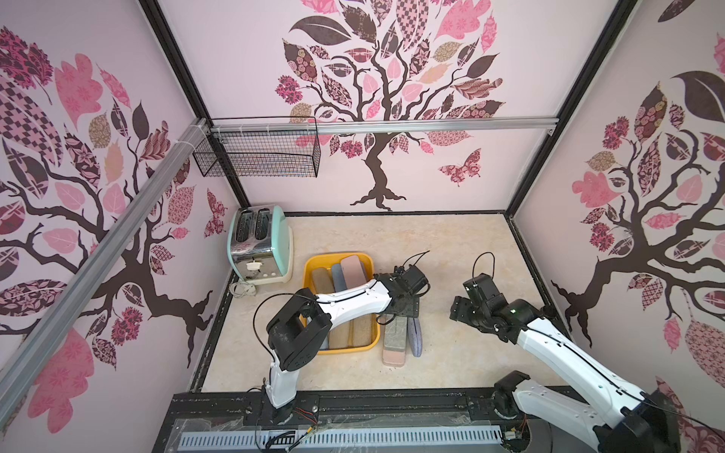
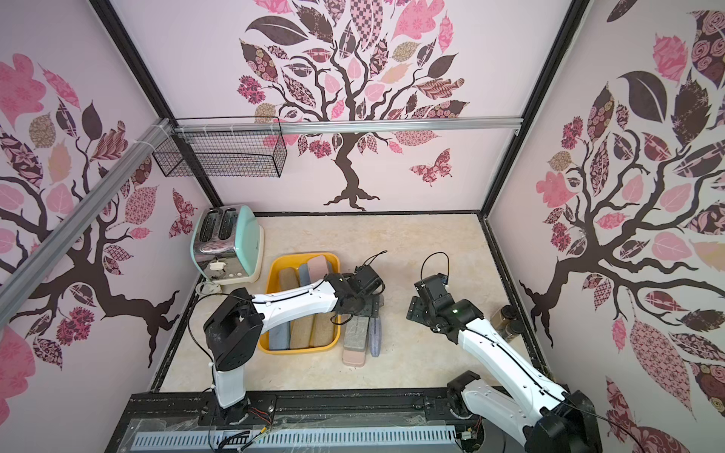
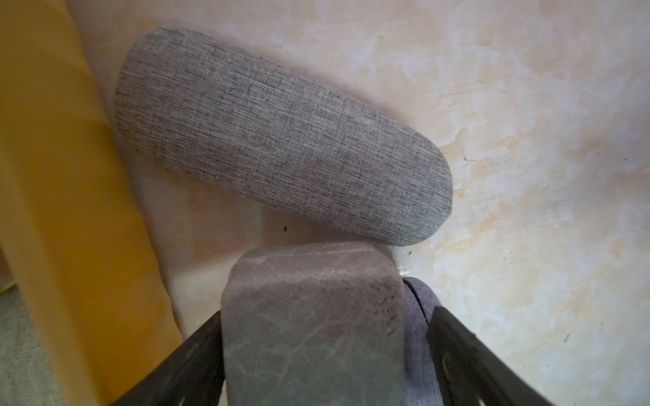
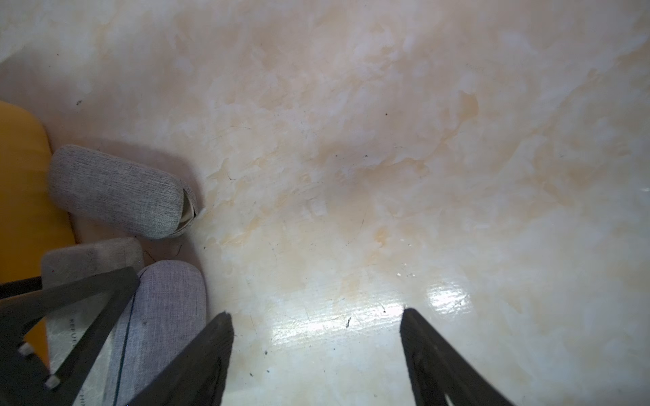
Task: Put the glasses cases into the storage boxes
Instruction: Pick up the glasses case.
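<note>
The left jaws stand wide open astride two glasses cases. A flat grey case (image 3: 313,327) fills most of the gap, and a lavender case (image 3: 418,305) lies against it just inside one jaw. Just past the jaw tips a grey fabric case (image 3: 281,140) lies slantwise on the desk (image 3: 527,140). One of its ends is close to the yellow tray (image 3: 52,175), which runs along the outside of the other jaw. In a top view a pale pink case (image 1: 393,357) shows from under the flat grey case. The tray holds tan cases (image 1: 363,329), a blue case (image 2: 279,333) and a pink case (image 1: 355,272). The right jaws, well apart from the left jaws, are open and empty over bare desk.
</note>
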`<state>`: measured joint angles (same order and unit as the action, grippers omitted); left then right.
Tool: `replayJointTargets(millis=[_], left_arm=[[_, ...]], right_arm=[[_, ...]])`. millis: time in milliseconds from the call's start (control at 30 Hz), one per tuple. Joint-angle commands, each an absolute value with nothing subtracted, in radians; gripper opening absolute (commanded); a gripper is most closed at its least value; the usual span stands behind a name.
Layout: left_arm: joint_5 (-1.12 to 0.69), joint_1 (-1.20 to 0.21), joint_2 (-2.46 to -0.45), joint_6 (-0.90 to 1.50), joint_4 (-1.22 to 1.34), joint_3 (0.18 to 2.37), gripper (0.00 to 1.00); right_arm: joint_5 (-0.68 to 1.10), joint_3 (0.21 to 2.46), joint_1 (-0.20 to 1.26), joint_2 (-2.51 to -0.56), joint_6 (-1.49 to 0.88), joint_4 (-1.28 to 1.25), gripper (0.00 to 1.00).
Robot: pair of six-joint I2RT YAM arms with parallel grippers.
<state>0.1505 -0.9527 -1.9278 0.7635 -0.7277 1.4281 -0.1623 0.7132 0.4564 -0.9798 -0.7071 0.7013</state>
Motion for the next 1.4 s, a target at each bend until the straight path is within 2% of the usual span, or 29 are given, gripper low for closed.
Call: replayJointTargets(millis=[0,267,467,700,1033,1367], left_arm=[[0.157,-0.96,-1.965,0.749,-0.846,1.434,0.86],[0.227,-0.962,-1.915,0.748,-0.872,1.418,0.86],[0.152,-0.962,-1.951,0.741,-0.865,1.426,0.84],[0.132,-0.961,-1.96,0.75,-0.852,1.429,0.75],[0.115,-0.961,-1.865,0.743,-0.869,1.483,0.63],[0.134,-0.919,-1.65,0.716,-0.927,1.59,0.63]], right_arm=[[-0.175,0.716,0.454,-0.973,-0.705,0.727,0.78],[-0.169,0.718,0.454,-0.973,-0.701,0.721,0.75],[-0.167,0.731,0.454,-0.958,-0.702,0.738,0.74],[-0.164,0.732,0.453,-0.951,-0.701,0.741,0.74],[-0.165,0.745,0.453,-0.945,-0.694,0.75,0.74],[-0.174,0.77,0.453,-0.946,-0.686,0.753,0.74]])
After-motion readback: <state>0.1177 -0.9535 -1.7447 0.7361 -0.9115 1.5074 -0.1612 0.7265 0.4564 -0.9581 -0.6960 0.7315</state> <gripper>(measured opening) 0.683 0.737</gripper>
